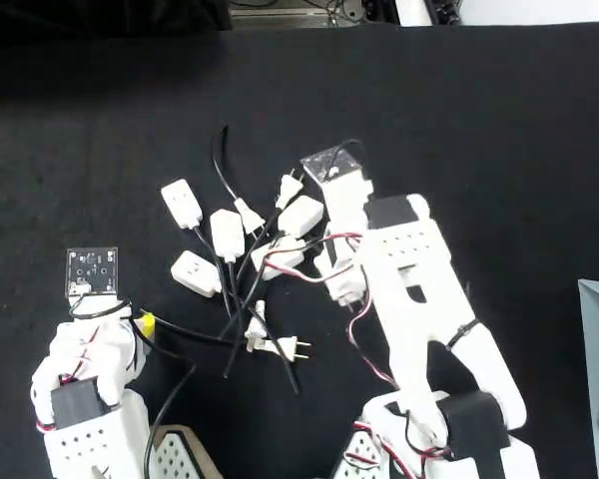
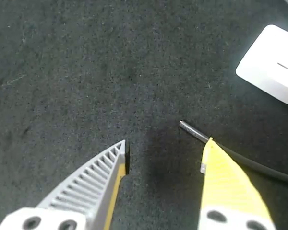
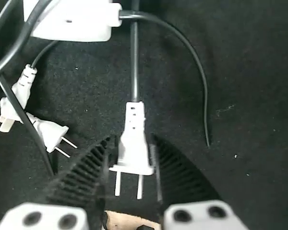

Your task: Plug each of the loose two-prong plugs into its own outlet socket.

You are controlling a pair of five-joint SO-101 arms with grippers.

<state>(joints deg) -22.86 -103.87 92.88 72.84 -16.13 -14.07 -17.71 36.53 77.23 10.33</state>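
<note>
**Black tabletop: right gripper pinching a plug, left one gaping**

Black cloth is covering the tabletop (image 1: 499,110), and both arms are standing at its near edge.

The right gripper (image 3: 131,142) is clamping a white plug (image 3: 133,122). Its two black fingers (image 3: 175,165) are pressing on the plug's flat sides. The two prongs are pointing back toward the wrist camera, and the plug's cable (image 3: 134,72) is running straight away from the fingers. Just past it an outlet (image 3: 69,19) is lying flat, with another black cable leaving its end. Beside the held plug, two loose plugs (image 3: 50,134) are lying on the cloth with dark cables crossing by them, and neither finger is touching them. In the high view the right arm (image 1: 419,289) is stretching from the near edge to the middle of the tabletop. Its wrist is hanging at the right side of the tangle.

The left gripper (image 2: 166,143) is standing wide open and gripping nothing. Its grey finger (image 2: 98,175) and yellow finger (image 2: 223,179) are well apart above bare cloth. A black cable end (image 2: 185,127) is lying just beside the yellow fingertip, and whether they are touching I cannot tell. A white outlet is lying near, beyond that cable. In the high view this gripper (image 1: 142,324) is sitting toward the near left corner, at the left side of the tangle.

Several white outlets (image 1: 181,203) are lying across the middle of the tabletop, mixed with black cables. More loose plugs are lying among them and nearer the near edge.
</note>
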